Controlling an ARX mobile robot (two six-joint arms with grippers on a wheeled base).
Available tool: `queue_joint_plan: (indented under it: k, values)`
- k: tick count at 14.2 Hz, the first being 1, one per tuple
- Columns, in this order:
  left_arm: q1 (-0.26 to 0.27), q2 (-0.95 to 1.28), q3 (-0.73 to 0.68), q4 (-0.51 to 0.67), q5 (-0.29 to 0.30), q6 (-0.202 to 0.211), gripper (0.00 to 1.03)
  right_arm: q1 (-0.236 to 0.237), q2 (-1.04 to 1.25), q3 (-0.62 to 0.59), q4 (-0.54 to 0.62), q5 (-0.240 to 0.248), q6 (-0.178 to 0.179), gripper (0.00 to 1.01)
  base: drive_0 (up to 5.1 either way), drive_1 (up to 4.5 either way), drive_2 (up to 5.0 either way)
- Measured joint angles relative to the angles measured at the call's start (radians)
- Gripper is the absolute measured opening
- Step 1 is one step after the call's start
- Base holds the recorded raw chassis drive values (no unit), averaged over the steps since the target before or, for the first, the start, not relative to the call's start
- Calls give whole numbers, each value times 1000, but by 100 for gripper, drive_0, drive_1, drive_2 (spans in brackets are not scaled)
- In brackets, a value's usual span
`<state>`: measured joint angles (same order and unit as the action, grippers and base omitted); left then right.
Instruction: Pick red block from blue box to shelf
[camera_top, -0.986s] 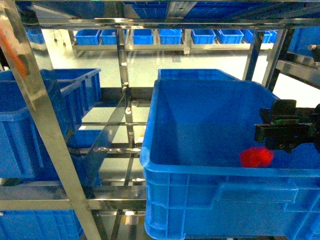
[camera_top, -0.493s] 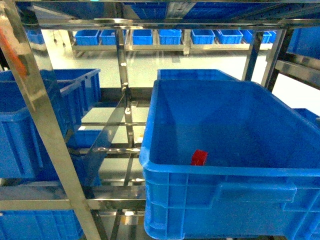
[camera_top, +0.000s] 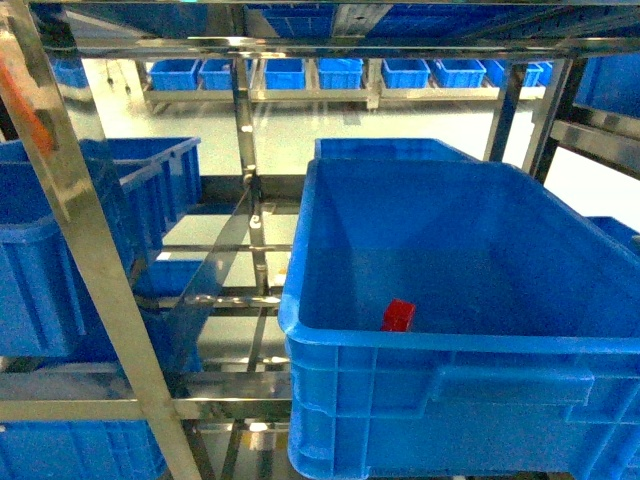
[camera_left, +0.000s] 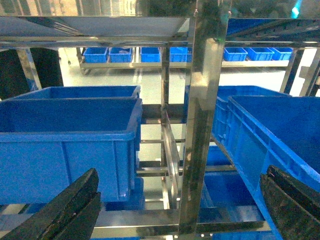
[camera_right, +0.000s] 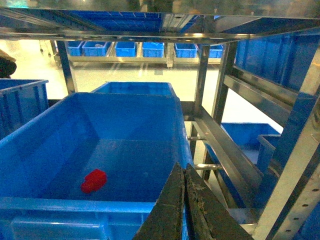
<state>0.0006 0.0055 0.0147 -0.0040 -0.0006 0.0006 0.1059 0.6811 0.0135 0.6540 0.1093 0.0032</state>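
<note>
Red block (camera_top: 398, 315) on the floor of a crate (camera_top: 330, 340) on the shelf (camera_top: 90, 260); left claw (camera_left: 180, 210) wide, right claw (camera_right: 184, 205) pressed closed, empty; no legible writing.

Only the fingers of the robot show. The left gripper (camera_left: 177, 210) has two broad, black, wedge-shaped fingers (camera_left: 65, 210) with a matte, finely ridged surface. The right gripper (camera_right: 184, 210) has dark, tapered fingers (camera_right: 167, 212), scuffed and grainy, with lighter worn edges.

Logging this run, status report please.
Left gripper open, right gripper shut, both empty. Red block on crate floor on shelf. Nothing in the way.
</note>
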Motion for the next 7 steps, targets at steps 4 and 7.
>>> queue_joint_plan:
  k: [4, 7]
  values:
    - [0, 0, 0, 0, 0, 0, 98, -107, -196, -1, -171, -108, -1, 2, 0, 0, 0]
    - [0, 0, 0, 0, 0, 0, 98, -106, -304, -1, -277, -108, -1, 2, 0, 0, 0]
